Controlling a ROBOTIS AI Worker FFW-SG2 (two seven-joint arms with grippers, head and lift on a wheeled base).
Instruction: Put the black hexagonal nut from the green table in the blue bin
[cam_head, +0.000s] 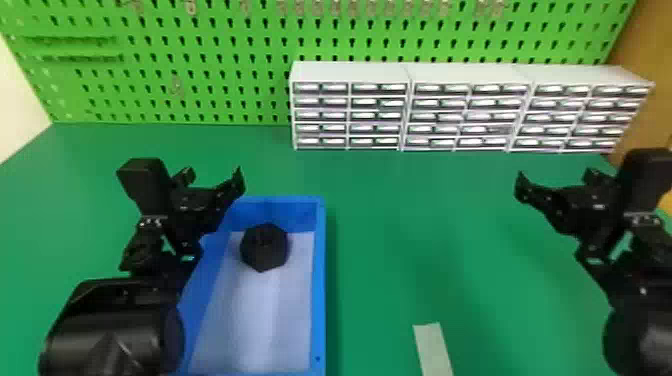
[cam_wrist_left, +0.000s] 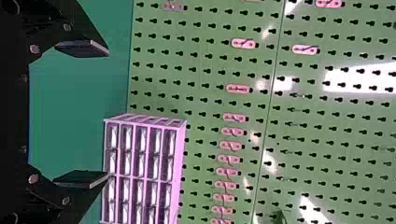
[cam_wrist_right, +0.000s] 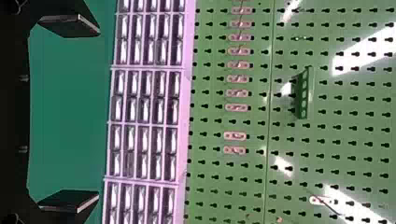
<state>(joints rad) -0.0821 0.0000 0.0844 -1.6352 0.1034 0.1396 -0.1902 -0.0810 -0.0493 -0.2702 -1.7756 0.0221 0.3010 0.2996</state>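
In the head view the black hexagonal nut (cam_head: 264, 247) lies inside the blue bin (cam_head: 319, 280), on its pale bottom near the far end. My left gripper (cam_head: 212, 177) stands above the bin's far left corner, up and left of the nut, its fingers spread with nothing between them. My right gripper (cam_head: 557, 179) is at the right side over the green table (cam_head: 430, 235), well away from the bin. Seen from the wrists, the left gripper (cam_wrist_left: 106, 113) and the right gripper (cam_wrist_right: 98, 114) each have two fingers wide apart, holding nothing.
White drawer cabinets (cam_head: 350, 115) stand in a row along the table's back edge, from the middle to the right. Behind them rises a green pegboard (cam_head: 200, 100). A pale strip (cam_head: 434, 350) lies on the table near the front, right of the bin.
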